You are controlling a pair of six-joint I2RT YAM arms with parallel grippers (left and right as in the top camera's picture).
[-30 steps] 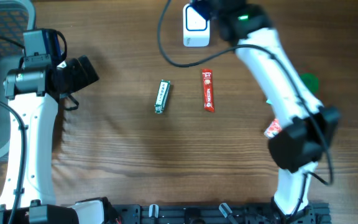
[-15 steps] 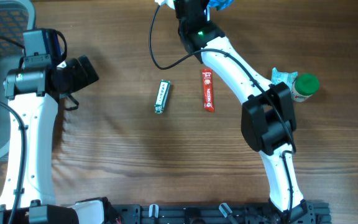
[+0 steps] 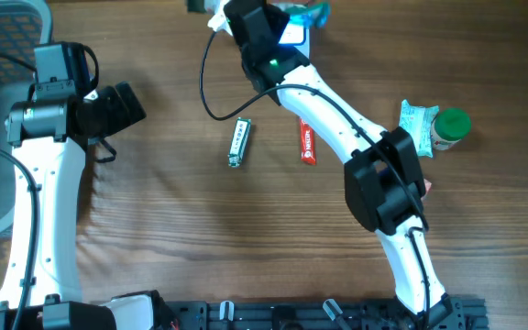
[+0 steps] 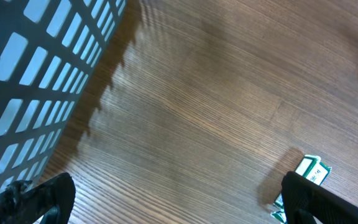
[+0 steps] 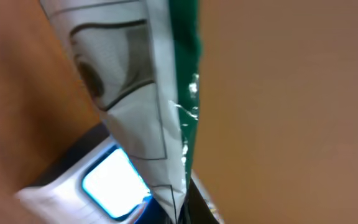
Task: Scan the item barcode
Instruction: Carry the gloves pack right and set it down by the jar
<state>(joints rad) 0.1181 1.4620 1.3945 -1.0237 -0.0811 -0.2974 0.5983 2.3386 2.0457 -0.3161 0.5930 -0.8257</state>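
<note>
Overhead, the right arm has swung left along the table's [image 3: 172, 238] far edge within the last second. Its right gripper [image 3: 278, 20], clenched on a teal-green packet [image 3: 312, 13], now holds it above the white scanner [image 3: 291, 35], so the scan looks under way. From the left wrist, the left gripper [image 4: 179, 205] gapes wide and empty over bare wood beside the basket [image 4: 36, 68]. From the right wrist, the packet hangs right at the lens, crinkled white-and-green foil with the scanner's lit window just behind; no barcode can be made out.
</note>
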